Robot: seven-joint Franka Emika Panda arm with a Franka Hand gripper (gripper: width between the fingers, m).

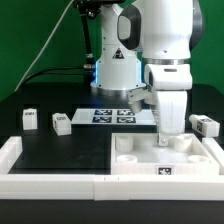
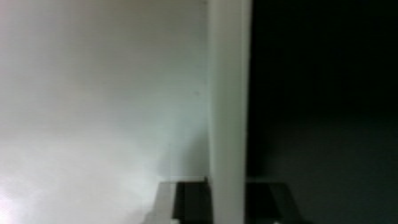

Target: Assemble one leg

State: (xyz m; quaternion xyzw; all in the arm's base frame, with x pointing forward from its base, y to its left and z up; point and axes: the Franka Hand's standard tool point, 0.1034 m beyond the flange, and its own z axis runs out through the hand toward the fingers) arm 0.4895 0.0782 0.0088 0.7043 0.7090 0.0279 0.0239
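The large white tray-like piece [image 1: 140,160] lies at the front on the exterior view's right, held in by a white border. My gripper [image 1: 170,134] points straight down at its far rim. In the wrist view my gripper [image 2: 230,185] has a dark finger [image 2: 189,200] on each side of the tray's upright rim [image 2: 230,90], both against it; the tray's white face [image 2: 107,100] is on one side and the black table on the other. Three legs stand loose on the table, none held: one leg [image 1: 30,120], a second [image 1: 62,123], and a third [image 1: 207,125] beside the tray.
The marker board [image 1: 112,113] lies flat in front of the robot's base. A thick white border [image 1: 50,165] runs along the table's front and sides. A black table surface [image 1: 70,145] lies between the two legs at the exterior view's left and the tray.
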